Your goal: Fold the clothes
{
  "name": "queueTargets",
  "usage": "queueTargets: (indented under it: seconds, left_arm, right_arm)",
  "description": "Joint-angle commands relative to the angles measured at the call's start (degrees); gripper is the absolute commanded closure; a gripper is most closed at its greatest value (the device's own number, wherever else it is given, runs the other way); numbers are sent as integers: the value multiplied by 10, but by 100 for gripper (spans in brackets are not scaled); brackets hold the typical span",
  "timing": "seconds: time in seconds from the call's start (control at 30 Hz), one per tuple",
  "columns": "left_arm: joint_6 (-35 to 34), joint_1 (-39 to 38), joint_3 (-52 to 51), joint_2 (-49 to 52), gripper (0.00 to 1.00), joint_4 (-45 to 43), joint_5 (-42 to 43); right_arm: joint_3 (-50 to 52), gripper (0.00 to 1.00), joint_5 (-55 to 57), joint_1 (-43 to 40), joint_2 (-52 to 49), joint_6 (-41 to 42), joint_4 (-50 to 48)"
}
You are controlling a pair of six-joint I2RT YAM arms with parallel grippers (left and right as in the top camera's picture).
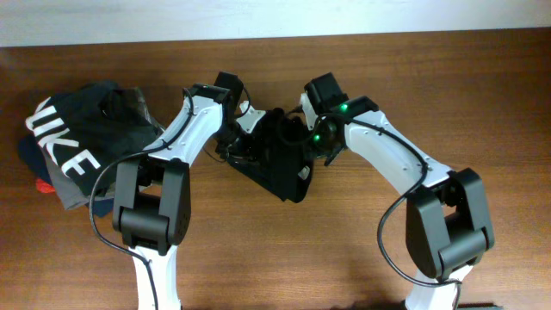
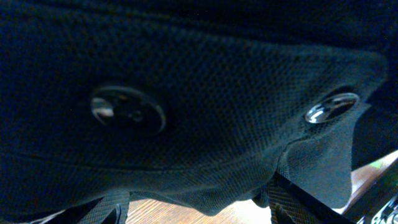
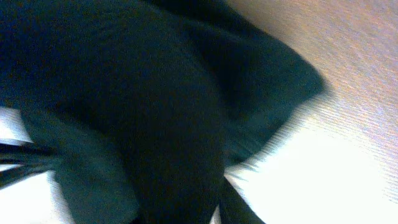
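Observation:
The clothes, a dark shirt with buttons, lie bunched in a heap at the middle of the table between both arms. My left gripper is pressed into the heap's left side. In the left wrist view the shirt fills the frame. Its hem hangs over my left gripper, whose fingers stand wide apart with bare wood showing between them. My right gripper is at the heap's right side. In the blurred right wrist view a thick fold of the shirt runs down into my right gripper.
A pile of other garments, topped by a black one with big white letters, lies at the table's left end. The wooden table stretches right and toward the front. Two small shiny round buttons show on the cloth in the left wrist view.

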State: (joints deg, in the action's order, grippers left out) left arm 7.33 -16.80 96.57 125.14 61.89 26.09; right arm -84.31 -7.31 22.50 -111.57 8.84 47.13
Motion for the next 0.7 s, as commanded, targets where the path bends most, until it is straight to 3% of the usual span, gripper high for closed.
queueTargets:
  seconds: [0.0,0.1,0.3,0.5,0.67]
  left_arm:
    - [11,1,-3,-2,29,-2,11]
    - [11,1,-3,-2,29,-4,11]
    - [11,1,-3,-2,29,-3,11]
    - [11,3,-3,-2,29,6,6]
    - [11,21,-3,-2,29,14,5]
  right_arm:
    - [-3,89,178,-9,-5,37,30]
    - [-3,89,198,-27,-5,28,46]
    - [-3,64,201,-43,-5,26,60]
    - [-3,73,184,-64,7,36,76]
    - [-3,70,29,-83,41,-63,90]
